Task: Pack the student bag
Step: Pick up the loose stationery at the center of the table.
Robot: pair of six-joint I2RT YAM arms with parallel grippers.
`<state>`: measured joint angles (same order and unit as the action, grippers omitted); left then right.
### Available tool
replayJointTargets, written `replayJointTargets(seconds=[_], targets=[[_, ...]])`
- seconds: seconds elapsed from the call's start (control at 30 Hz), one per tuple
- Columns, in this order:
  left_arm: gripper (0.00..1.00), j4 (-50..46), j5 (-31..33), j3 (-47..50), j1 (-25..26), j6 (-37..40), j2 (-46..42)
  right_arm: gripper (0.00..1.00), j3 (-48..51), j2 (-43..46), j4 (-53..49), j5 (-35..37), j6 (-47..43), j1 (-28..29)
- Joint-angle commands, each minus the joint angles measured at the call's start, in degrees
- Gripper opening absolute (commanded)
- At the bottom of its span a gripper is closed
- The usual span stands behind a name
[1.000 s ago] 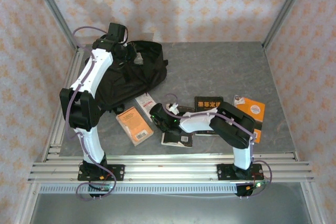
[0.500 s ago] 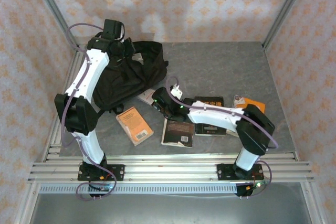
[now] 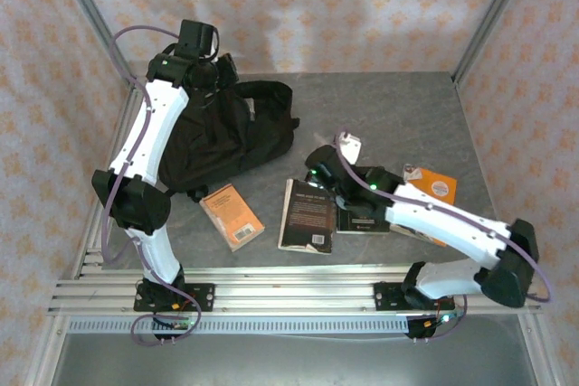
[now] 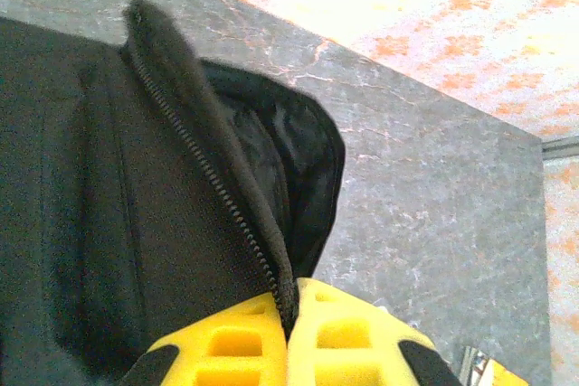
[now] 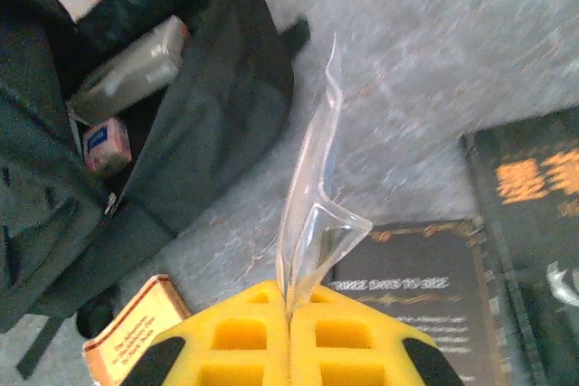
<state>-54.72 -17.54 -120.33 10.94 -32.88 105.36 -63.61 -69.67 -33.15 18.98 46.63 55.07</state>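
The student bag [image 3: 226, 133] is a black backpack lying at the back left of the table. My left gripper [image 3: 220, 72] is shut on its zip edge [image 4: 271, 268] and holds the flap up, so the mouth gapes. Through the opening a grey packet [image 5: 127, 70] and a small red-and-white item [image 5: 107, 146] show inside the bag [image 5: 208, 115]. My right gripper [image 3: 340, 155] hovers above the books, right of the bag, shut on a thin clear plastic packet [image 5: 312, 205] that stands up from its jaws.
An orange book [image 3: 232, 216] lies in front of the bag. A black book [image 3: 308, 214] lies beside it, then a black book with orange lettering [image 3: 362, 210] and an orange book [image 3: 436, 189] farther right. Bare grey table [image 3: 389, 106] spreads at the back right.
My right gripper has risen with the clear packet and swung right, uncovering the black book. My left gripper has pulled the bag's edge a little higher and farther back.
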Motion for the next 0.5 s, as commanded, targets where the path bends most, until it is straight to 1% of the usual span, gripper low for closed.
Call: replayJointTargets(seconds=[0.0,0.13,0.23,0.33,0.47], targets=[[0.0,-4.6,0.5,-4.9,1.5,1.9,-1.9,0.0,-1.3,4.9,-4.4,6.8,-10.0,-0.2],[0.0,-6.6,1.5,-6.5,2.4,2.7,-3.6,0.0,-6.0,7.9,-6.6,10.6,-19.9,-0.5],[0.0,-7.4,1.3,-6.4,2.9,4.3,-5.0,0.0,-10.0,8.1,-5.6,10.8,-27.0,-0.8],[0.0,-6.9,0.6,-3.8,3.3,4.3,-6.9,0.0,-13.8,6.4,-2.1,4.9,-32.8,-1.6],[0.0,-6.6,-0.4,-0.8,4.0,4.6,-8.3,0.0,-18.9,2.2,1.0,-5.5,-33.8,-3.7]])
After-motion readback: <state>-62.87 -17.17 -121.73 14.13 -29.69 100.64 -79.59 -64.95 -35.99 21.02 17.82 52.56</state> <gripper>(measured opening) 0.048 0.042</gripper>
